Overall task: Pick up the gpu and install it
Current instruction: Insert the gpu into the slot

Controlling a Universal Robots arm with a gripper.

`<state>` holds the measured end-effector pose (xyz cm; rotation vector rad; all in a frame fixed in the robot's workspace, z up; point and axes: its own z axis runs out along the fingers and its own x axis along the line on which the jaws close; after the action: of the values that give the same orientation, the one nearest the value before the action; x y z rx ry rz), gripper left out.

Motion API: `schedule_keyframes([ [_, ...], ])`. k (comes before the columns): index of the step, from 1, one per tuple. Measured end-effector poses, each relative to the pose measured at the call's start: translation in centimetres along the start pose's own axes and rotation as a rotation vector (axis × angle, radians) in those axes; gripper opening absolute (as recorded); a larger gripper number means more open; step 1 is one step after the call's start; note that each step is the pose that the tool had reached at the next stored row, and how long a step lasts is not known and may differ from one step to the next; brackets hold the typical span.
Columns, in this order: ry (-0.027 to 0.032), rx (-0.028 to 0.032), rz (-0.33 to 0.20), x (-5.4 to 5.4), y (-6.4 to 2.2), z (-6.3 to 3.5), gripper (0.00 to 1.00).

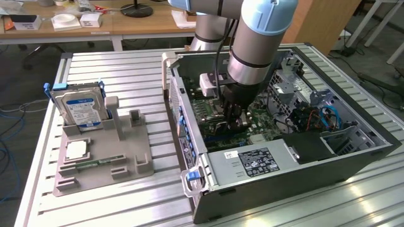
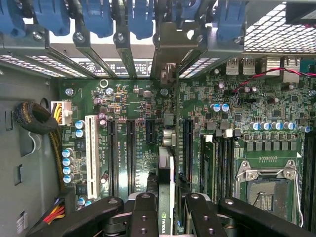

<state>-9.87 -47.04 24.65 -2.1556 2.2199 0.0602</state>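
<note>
Ribbed aluminium worktable [image 1: 126, 71], wooden desk [image 1: 139, 23] behind, grey floor [image 1: 19, 85] with trailing cables [image 1: 9, 113]

The arm [image 1: 256, 42] reaches straight down — gripper [image 2: 167, 210] pointing down, fingers [image 2: 143, 212] clamped on a thin upright card.
</note>
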Motion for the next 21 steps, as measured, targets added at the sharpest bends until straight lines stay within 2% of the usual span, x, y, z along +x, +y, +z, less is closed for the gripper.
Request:
schedule_keyframes([
  [21, -0.0013, 0.0006, 0.0, -0.02, 0.35, -0.27, 0.26],
])
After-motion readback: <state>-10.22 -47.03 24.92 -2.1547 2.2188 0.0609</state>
